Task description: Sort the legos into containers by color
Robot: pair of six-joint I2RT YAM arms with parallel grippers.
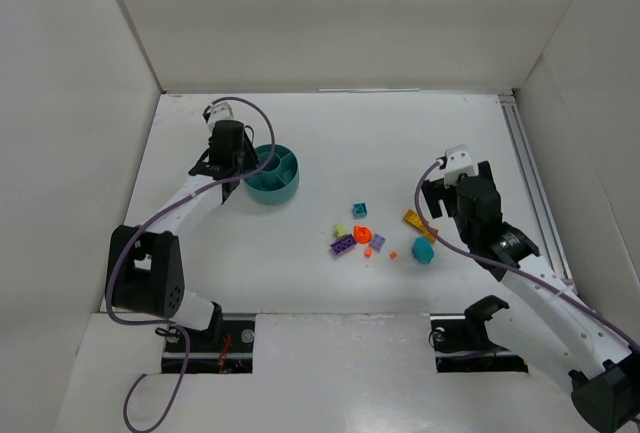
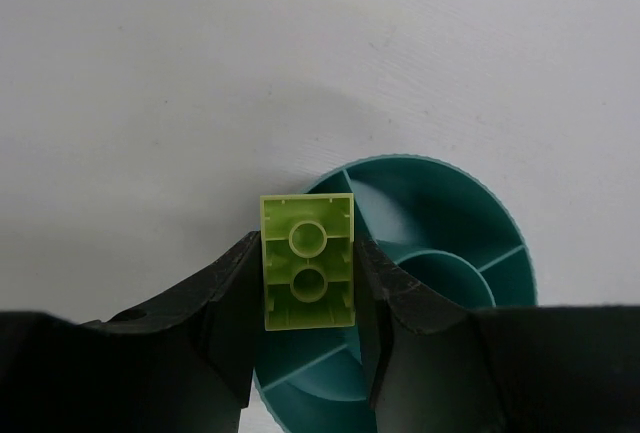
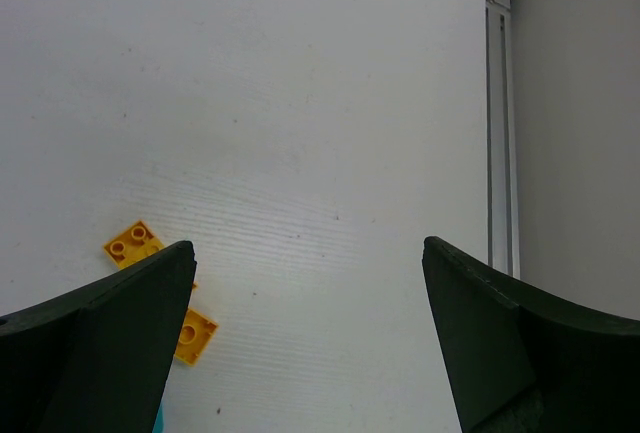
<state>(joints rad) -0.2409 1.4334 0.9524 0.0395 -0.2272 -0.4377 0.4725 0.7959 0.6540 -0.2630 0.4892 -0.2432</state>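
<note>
The round teal dish (image 1: 278, 181) stands at the left middle of the table; it also shows in the left wrist view (image 2: 452, 215). My left gripper (image 1: 233, 160) hovers over its left rim, shut on a lime-green brick (image 2: 308, 275) held underside up between the fingers (image 2: 308, 243). Loose legos lie mid-table: a purple brick (image 1: 343, 244), an orange piece (image 1: 362, 234), a lilac piece (image 1: 377, 242), a teal cube (image 1: 359, 210), a larger teal piece (image 1: 423, 250) and a yellow plate (image 1: 418, 221). My right gripper (image 1: 450, 194) is open and empty (image 3: 308, 245) just right of the yellow plates (image 3: 131, 243).
White walls enclose the table on the left, back and right. A metal rail (image 1: 528, 183) runs along the right edge and also shows in the right wrist view (image 3: 499, 123). A pale green bit (image 1: 340, 230) and tiny orange bits (image 1: 392, 254) lie among the legos.
</note>
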